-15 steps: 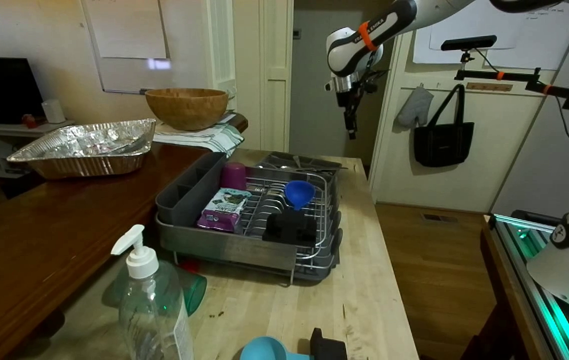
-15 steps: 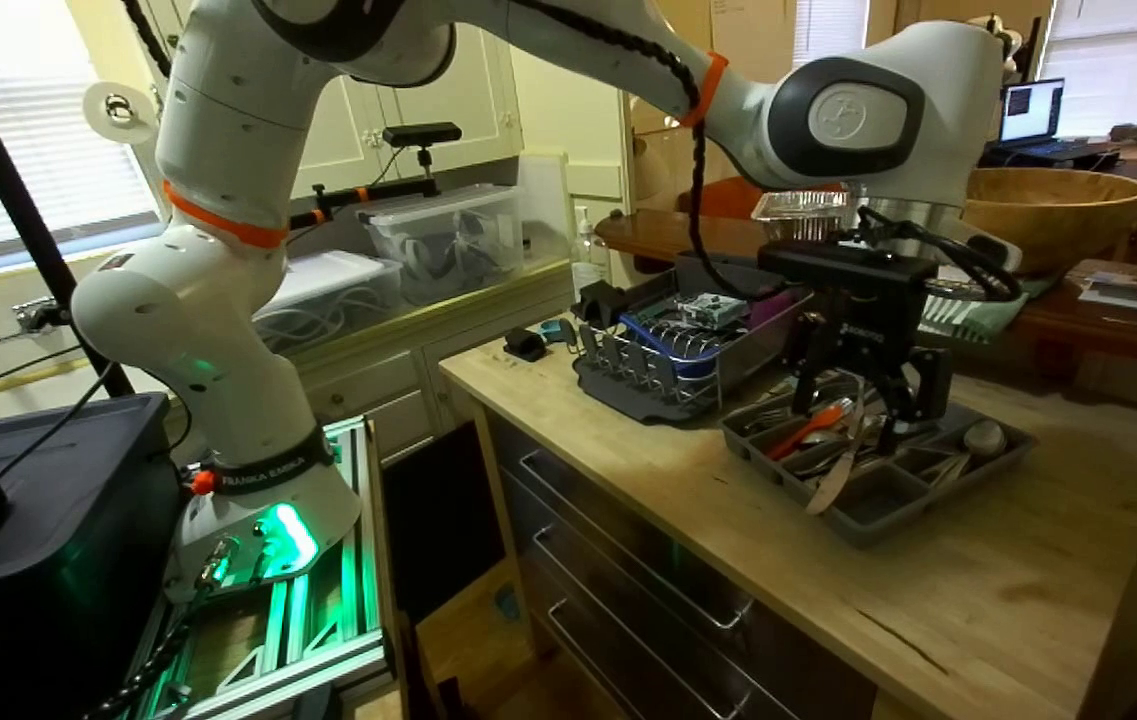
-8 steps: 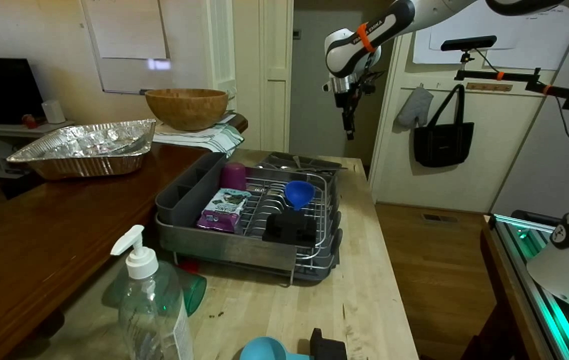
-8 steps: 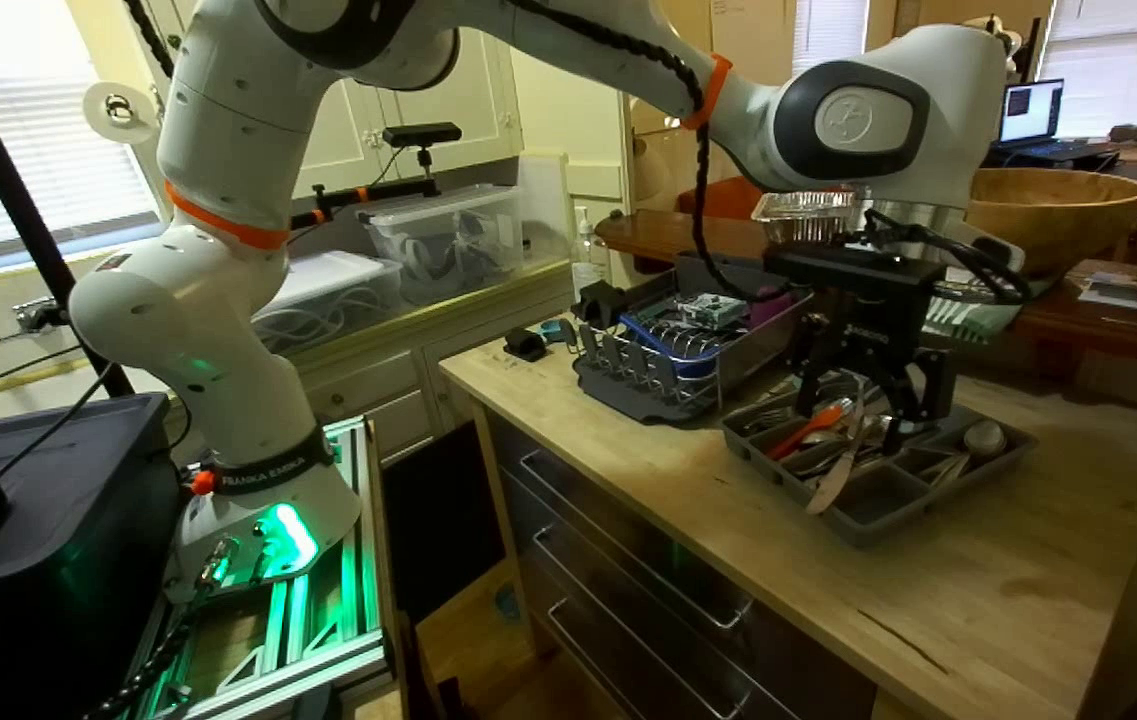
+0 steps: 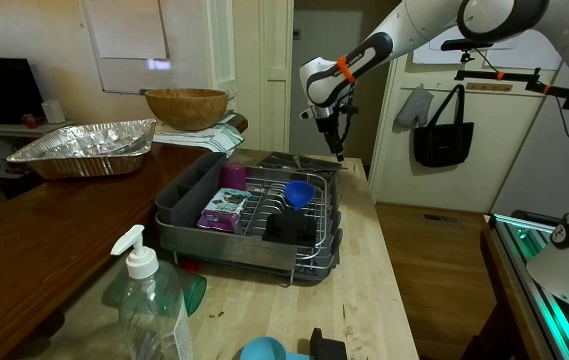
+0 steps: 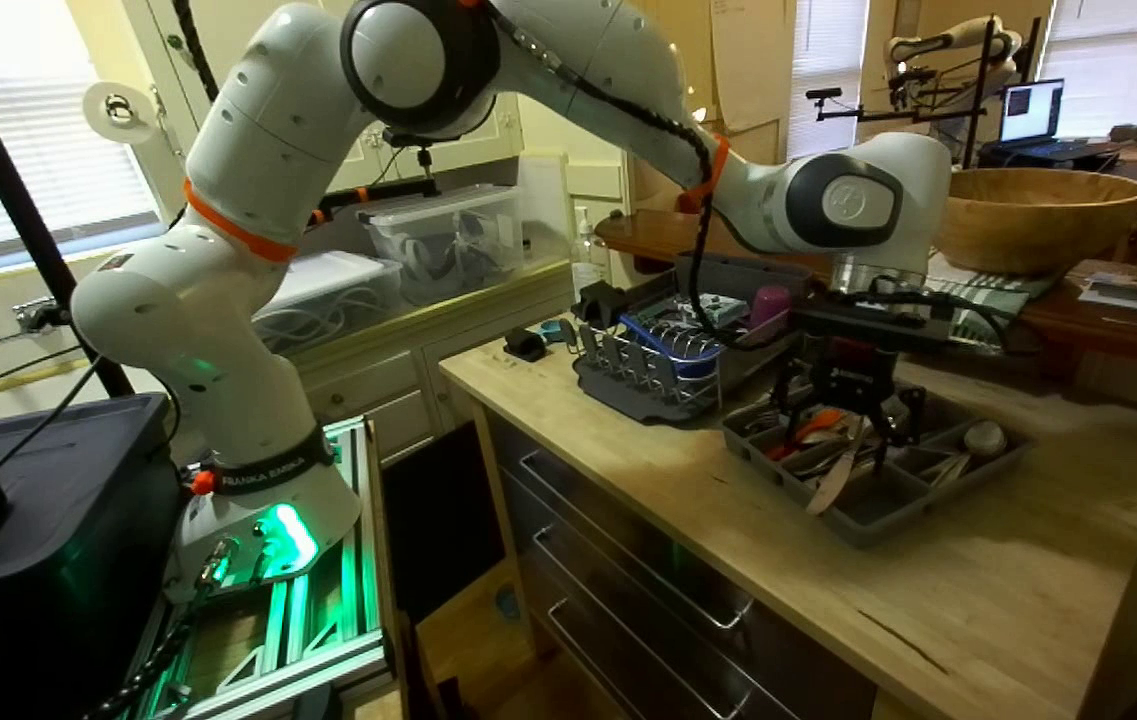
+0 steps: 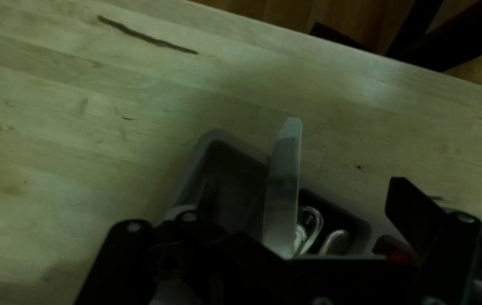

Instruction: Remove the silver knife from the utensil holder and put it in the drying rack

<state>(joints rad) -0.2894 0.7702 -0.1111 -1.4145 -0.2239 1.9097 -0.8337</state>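
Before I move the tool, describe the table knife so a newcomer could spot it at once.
On the pale wooden countertop sits a grey cutlery tray. The table knife slants across it. Unlike the orange utensil nearby, it has a broad, blunt-tipped blade jutting past the tray's rim.

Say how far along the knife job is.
Done: the open hand is over the utensil holder. In progress, seemingly: the grasp; the knife juts past the holder's rim, apparently ungripped. Left: lifting it out and setting it in the nearby drying rack.

The drying rack [image 5: 229, 248] and utensil holder [image 6: 883, 495] mark a kitchen.
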